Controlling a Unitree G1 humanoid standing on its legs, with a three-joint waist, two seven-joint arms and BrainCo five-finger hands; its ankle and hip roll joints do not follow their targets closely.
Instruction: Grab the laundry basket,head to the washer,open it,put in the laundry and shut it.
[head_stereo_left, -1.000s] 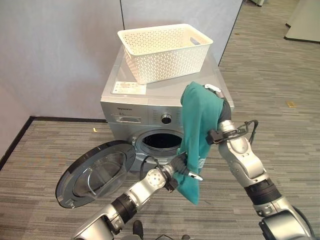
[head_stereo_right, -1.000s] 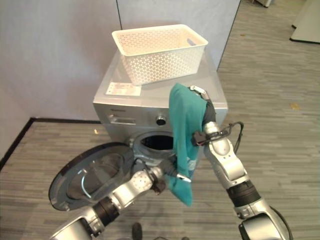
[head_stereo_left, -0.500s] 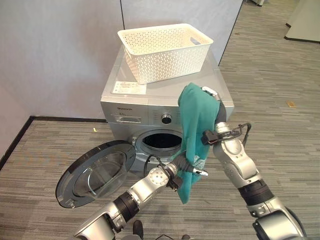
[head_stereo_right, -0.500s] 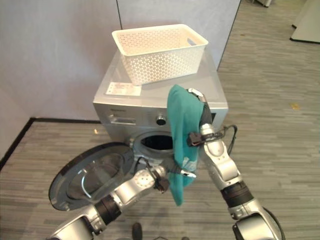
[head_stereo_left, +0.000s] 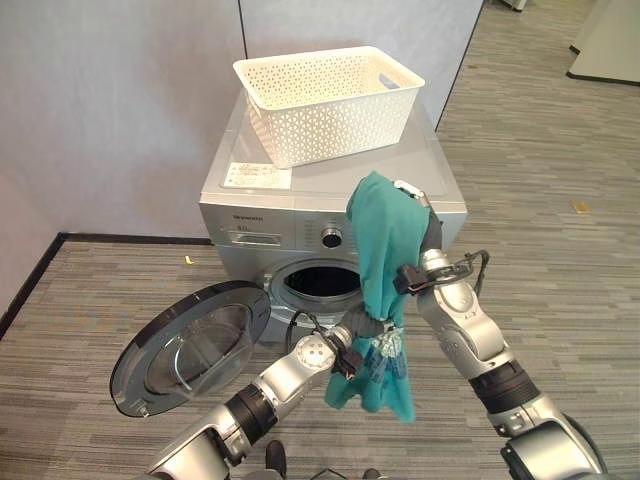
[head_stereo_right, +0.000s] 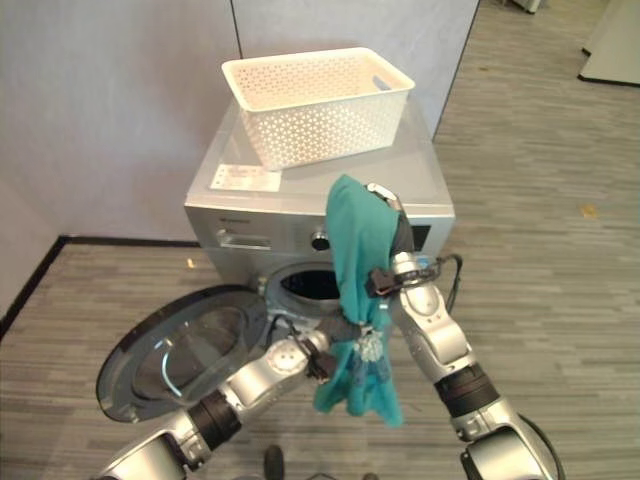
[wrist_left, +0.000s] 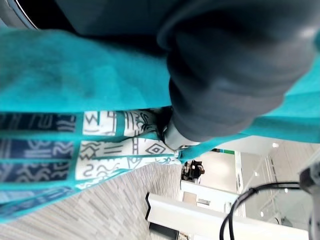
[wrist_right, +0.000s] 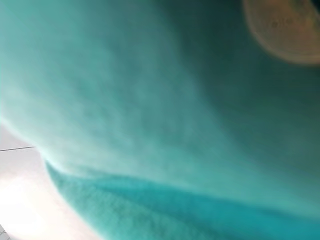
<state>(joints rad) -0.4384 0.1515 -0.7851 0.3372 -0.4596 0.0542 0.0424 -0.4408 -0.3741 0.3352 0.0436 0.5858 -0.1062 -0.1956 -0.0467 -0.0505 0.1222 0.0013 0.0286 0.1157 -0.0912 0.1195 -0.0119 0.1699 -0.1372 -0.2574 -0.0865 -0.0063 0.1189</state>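
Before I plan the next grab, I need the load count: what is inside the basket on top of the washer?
The white laundry basket stands on the washer. Its far inner walls show bare; the near wall covers its floor, so I cannot tell whether anything lies there.

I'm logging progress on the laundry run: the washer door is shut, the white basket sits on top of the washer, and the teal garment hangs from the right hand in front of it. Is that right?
Not quite: the washer door is swung open, as the left eye view shows. The rest holds: the white basket sits on the washer, and the teal garment hangs from the right hand in front of it.
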